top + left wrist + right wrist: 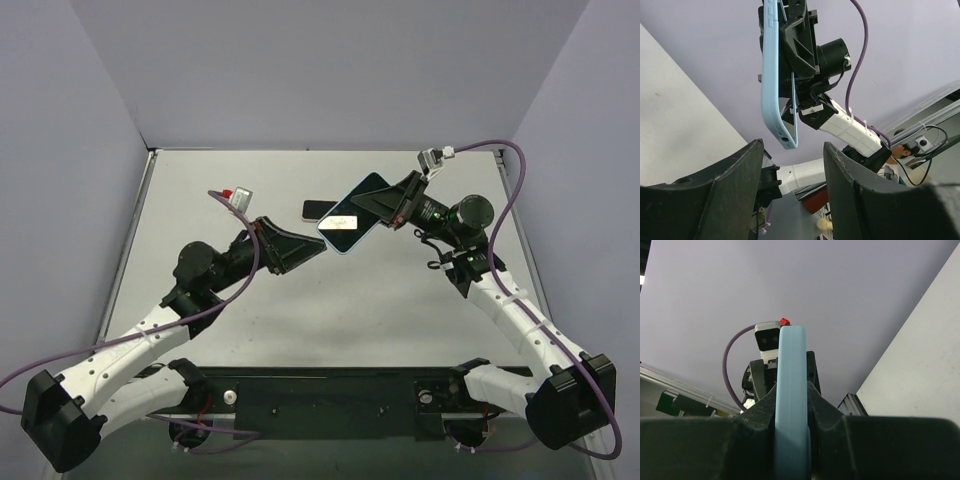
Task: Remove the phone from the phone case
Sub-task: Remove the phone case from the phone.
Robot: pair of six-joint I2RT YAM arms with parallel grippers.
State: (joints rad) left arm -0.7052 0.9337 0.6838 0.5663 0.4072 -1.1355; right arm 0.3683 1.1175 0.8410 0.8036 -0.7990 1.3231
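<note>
Right wrist: right jaws clamped on phone case; left jaws apart nearby.

Pale blue phone case: smooth matt plastic. Face of phone dark, glossy. Black plastic fingers of left gripper matt, faintly grainy; table matt, pale grey.

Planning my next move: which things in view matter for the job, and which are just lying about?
Job: blue phone case, phone inside; right gripper clamped on it; open left gripper.
Lying about: dark flat object on the table.
</note>
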